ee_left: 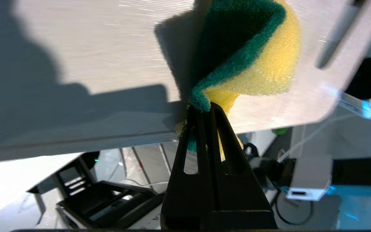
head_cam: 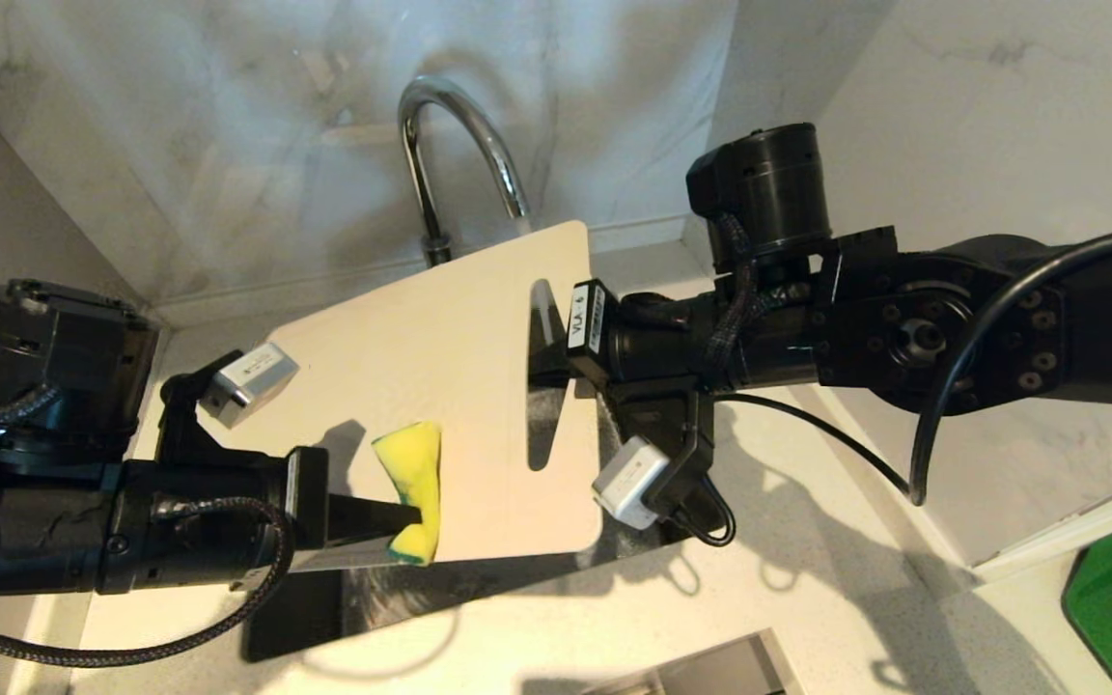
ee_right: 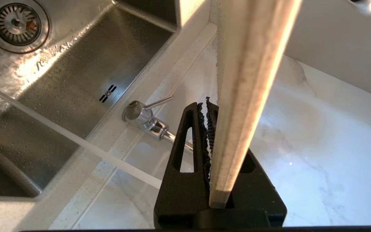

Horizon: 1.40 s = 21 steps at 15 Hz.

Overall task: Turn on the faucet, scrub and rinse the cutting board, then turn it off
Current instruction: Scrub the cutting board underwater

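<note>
Right fingers (head_cam: 548, 357) clamp cutting board (head_cam: 440, 386) beside label (head_cam: 586, 319) "VLA-6"; left fingers (head_cam: 392, 521) pinch sponge (head_cam: 411, 483)

Cutting board (head_cam: 440, 386) above the sink (ee_right: 76, 80) (before the faucet (head_cam: 450, 145)), sponge (head_cam: 411, 487) on its front part.

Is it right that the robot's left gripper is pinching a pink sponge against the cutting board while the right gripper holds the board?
Nearly. The sponge is yellow and green, as the left wrist view shows. The left gripper does pinch it against the cutting board, which the right gripper holds.
</note>
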Available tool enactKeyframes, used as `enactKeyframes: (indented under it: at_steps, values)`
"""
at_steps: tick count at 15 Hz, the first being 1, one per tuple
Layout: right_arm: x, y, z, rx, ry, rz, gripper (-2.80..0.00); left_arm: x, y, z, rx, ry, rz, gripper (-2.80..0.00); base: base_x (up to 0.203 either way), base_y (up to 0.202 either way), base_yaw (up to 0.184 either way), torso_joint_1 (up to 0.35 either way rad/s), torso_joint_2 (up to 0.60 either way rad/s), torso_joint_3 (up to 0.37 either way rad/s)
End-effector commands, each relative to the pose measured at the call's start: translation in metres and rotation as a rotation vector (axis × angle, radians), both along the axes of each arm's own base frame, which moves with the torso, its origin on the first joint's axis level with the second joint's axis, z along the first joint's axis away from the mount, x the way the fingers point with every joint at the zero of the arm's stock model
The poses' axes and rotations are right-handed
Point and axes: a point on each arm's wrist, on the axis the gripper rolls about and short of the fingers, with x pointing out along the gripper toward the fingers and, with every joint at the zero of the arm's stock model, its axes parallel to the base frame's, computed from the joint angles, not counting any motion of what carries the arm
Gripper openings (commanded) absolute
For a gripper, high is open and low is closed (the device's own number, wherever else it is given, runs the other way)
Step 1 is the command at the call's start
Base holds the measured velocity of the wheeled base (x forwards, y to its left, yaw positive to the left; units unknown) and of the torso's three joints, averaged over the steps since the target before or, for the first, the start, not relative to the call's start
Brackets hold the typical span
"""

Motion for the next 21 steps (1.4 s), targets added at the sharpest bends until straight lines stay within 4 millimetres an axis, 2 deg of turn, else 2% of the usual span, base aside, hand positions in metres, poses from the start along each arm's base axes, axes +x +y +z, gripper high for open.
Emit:
enactKeyframes:
  at_steps: [1,8,14,21]
  values:
    - [-0.004,-0.002,0.003,0.001,-0.018,0.009,-2.8,0.004,0.014,-0.01,0.031,0.012,0.042,-2.8,0.0,0.0,0.0,0.0,0.0,0.0]
    - [-0.011,-0.007,0.006,0.003,-0.02,0.009,-2.8,0.02,0.048,-0.045,0.109,0.021,0.147,-2.8,0.0,0.0,0.0,0.0,0.0,0.0]
    - [-0.013,-0.008,0.007,0.007,-0.018,0.004,-2.8,0.032,0.107,-0.069,0.098,0.044,0.218,-2.8,0.0,0.0,0.0,0.0,0.0,0.0]
    - [-0.012,-0.008,0.001,0.034,-0.013,-0.005,-2.8,0.035,0.143,-0.097,0.167,0.087,0.259,-2.8,0.0,0.0,0.0,0.0,0.0,0.0]
